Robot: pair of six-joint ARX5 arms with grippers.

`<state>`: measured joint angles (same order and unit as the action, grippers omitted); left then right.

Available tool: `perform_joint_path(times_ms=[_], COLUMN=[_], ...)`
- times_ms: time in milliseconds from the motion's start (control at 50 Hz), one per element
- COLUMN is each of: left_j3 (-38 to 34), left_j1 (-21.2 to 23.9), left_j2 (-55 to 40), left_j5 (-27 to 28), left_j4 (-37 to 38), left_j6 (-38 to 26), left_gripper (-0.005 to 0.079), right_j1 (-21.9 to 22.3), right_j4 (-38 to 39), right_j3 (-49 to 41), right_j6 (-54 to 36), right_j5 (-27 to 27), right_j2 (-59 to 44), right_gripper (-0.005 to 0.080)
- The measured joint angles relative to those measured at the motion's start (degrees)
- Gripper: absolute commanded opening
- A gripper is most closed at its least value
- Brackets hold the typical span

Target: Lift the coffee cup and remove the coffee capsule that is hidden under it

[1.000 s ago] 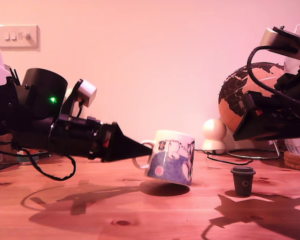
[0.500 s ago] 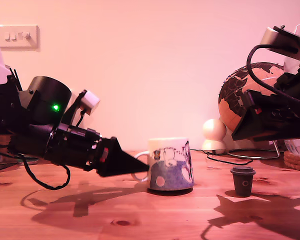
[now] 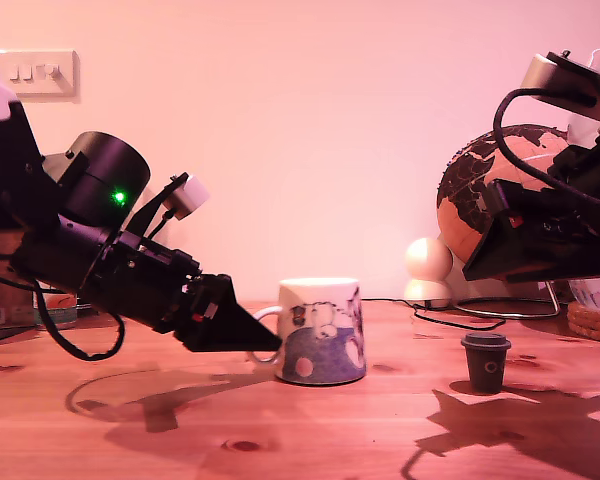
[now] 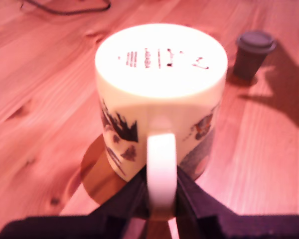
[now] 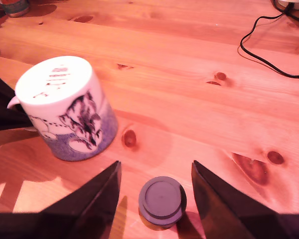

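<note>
White ceramic, banded grey-blue below, marks the coffee cup, seen in the exterior view at lower centre, inverted on the wooden table. My first gripper enters from that view's left, its tip at the handle. The coffee capsule stands uncovered at lower right, well apart from the cup, beneath the arm at the exterior view's right.

In the first wrist view, my first gripper is shown clamped on the cup's loop handle; the coffee cup fills the centre and the coffee capsule lies beyond it.

In the second wrist view, my second gripper is shown spread, the coffee capsule upright below its fingers and untouched. This gripper is judged the nearer; a move down, then a closing move should suffice.
</note>
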<state>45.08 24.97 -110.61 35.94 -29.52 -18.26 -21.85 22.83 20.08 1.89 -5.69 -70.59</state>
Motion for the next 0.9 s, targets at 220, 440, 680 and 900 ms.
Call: perform_joint_path(times_ms=[220,440,680,900], left_j3=[0.5,0.2,0.2,0.2], left_j1=[0.5,1.9,2.8,3.0], left_j2=[0.4,0.5,0.5,1.6], left_j5=[-0.3,-4.0,-4.2,-8.7], left_j4=[2.6,5.6,5.9,6.7], left_j6=[-0.1,0.1,0.1,0.1], left_gripper=[0.0087,0.0281,0.0359,0.0441], right_j1=[0.0,0.0,0.0,0.0], right_j4=[0.0,0.0,0.0,0.0], right_j3=[0.0,0.0,0.0,0.0], right_j6=[0.9,0.9,1.1,1.1], right_j5=[-0.2,-0.2,-1.1,-1.3], right_j2=[0.0,0.0,0.0,0.0], right_gripper=[0.0408,0.0408,0.0408,0.0408])
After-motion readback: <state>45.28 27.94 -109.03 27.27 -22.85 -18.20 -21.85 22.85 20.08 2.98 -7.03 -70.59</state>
